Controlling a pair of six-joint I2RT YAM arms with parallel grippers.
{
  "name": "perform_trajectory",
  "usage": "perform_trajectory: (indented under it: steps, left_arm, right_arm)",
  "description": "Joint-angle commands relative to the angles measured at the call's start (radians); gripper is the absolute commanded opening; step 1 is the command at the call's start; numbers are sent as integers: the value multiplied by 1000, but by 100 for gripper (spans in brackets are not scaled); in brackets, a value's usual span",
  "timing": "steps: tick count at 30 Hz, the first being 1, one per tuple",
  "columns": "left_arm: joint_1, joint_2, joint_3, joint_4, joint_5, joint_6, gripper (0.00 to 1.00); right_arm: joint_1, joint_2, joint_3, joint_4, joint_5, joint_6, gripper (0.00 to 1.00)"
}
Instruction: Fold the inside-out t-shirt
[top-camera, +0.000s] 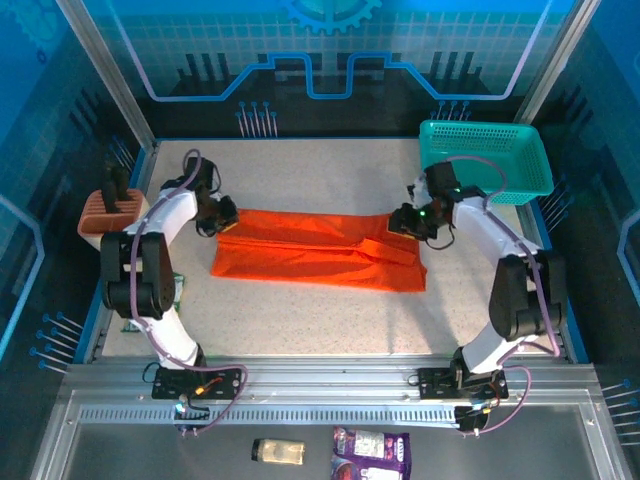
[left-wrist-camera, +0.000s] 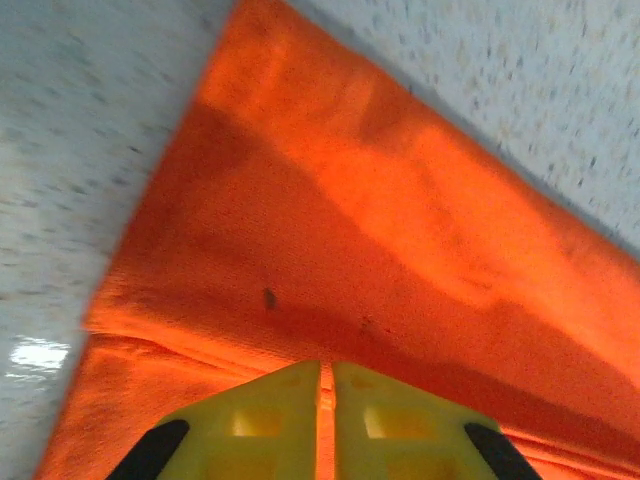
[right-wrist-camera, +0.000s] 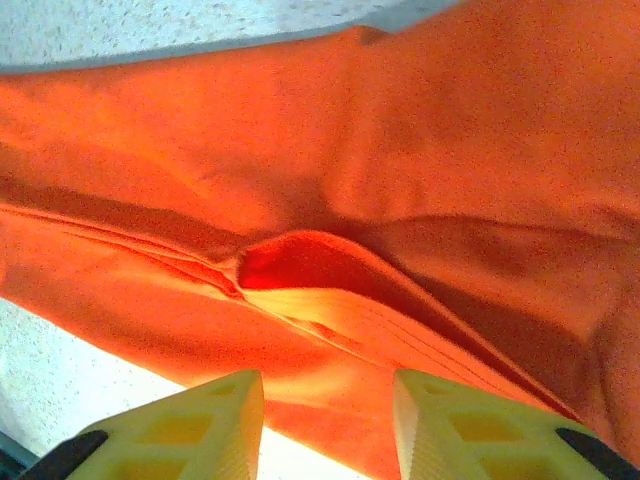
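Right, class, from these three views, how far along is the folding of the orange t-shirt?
Done: the orange t-shirt lies on the table as a long band, apparently folded lengthwise. In hand: the left fingers are closed at its left end; the right fingers stand apart over layered edges at its right end. Left: folding the band across into a compact stack.
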Motion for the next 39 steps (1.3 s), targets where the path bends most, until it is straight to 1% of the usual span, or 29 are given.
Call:
perform_trajectory:
  steps: [1,3,4,5,8,9,11,13,18,21,24,27,29,31,34,37,39]
  left_arm:
    - [12,79,-16,5,38,1,10]
    - [16,117,-13,0,28,13,8]
    - [18,128,-13,0,29,20,8]
    - [20,137,-14,3,32,22,7]
    - [21,153,-4,4,41,31,7]
    - [20,155,1,0,41,33,7]
    - [19,137,4,0,43,30,8]
    - [20,108,2,7,51,26,9]
    - [14,35,4,22,116,22,11]
    - [-1,9,17,9,142,16,12]
    - [-29,-12,30,-8,151,6,12]
    - [-76,-25,48,-16,157,-11,13]
    - [-122,-20,65,-18,166,-26,13]
    - [-173,-9,88,-23,172,-41,15]
    - [-257,14,118,-17,197,-75,17]
    - [-342,40,130,16,232,-121,19]
    - [-398,59,131,53,263,-160,21]
  right_arm:
    - [22,74,64,-87,65,-36,41]
    - [22,98,87,-99,115,-49,41]
    - [23,111,101,-104,118,-58,41]
    - [22,125,114,-104,96,-76,42]
    - [40,173,144,-86,-32,-143,42]
    - [48,194,162,-92,-45,-155,43]
    - [68,244,207,-118,-84,-184,44]
    - [86,281,238,-124,-90,-196,46]
    - [126,351,296,-123,-114,-208,48]
    - [155,368,300,-163,-128,-203,49]
    - [194,295,217,-189,-149,-158,48]
    - [243,184,108,-201,-171,-111,46]
    - [266,122,49,-209,-196,-86,45]
    - [267,72,13,-205,-209,-70,44]
    - [225,9,-21,-192,-134,-33,44]
    - [132,-36,-76,-151,-52,16,43]
    - [63,-62,-128,-112,-38,43,42]
